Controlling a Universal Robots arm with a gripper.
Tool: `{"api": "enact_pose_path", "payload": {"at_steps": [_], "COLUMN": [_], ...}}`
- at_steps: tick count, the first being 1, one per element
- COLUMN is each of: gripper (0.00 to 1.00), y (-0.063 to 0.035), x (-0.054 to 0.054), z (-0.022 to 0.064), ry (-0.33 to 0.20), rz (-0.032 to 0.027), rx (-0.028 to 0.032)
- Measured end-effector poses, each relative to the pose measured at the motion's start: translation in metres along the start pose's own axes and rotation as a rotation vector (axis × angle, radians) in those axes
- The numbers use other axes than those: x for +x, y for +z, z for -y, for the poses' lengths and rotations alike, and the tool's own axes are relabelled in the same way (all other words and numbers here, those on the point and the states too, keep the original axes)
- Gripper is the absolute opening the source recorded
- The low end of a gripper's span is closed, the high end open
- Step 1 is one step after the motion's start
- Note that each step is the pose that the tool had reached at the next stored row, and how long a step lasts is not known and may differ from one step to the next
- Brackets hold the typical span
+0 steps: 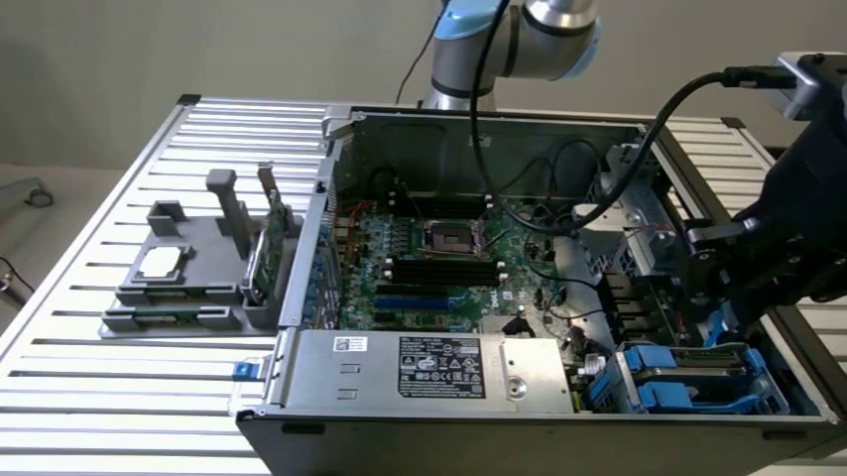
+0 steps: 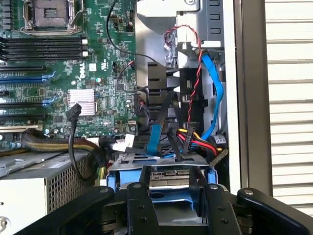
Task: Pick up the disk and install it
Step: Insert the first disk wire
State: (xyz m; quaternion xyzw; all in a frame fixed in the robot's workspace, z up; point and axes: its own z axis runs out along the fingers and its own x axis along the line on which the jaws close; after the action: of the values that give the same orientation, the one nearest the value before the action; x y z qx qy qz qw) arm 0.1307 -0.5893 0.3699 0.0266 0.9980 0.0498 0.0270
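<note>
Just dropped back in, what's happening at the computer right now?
The arm's gripper is down at the drive bay of the open computer case, on the exterior view's right. Its fingers look closed on the disk in its blue carrier, held at the bay's mouth. The disk does not look seated yet.

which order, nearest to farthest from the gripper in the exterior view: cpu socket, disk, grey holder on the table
1. the disk, right at the gripper, on the exterior view's right.
2. the CPU socket, in the middle of the case.
3. the grey holder, outside the case, on the exterior view's left.
</note>
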Motion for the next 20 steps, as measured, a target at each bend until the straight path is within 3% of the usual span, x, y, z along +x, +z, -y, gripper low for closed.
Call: {"api": "enact_pose_path", "payload": {"at_steps": [5,9,12,16,17,20], "gripper": [0.44,0.44,0.44,0.44,0.44,0.44], "y": [0.0007,0.0010,0.0011,0.0019,0.0022,0.0032], "x": [-0.0002,-0.0017,-0.0022,-0.0023,-0.0022,-0.0020], "z": [-0.0058,-0.0083,-0.0086,-0.0086,-0.0088,-0.0114], "ry": [0.016,0.036,0.056,0.081,0.085,0.094], "rz": [0.0072,0.0145,0.0191,0.0253,0.0260,0.0268], "rx": [0.0023,0.0091,0.0198,0.0448,0.0480,0.0495]}}
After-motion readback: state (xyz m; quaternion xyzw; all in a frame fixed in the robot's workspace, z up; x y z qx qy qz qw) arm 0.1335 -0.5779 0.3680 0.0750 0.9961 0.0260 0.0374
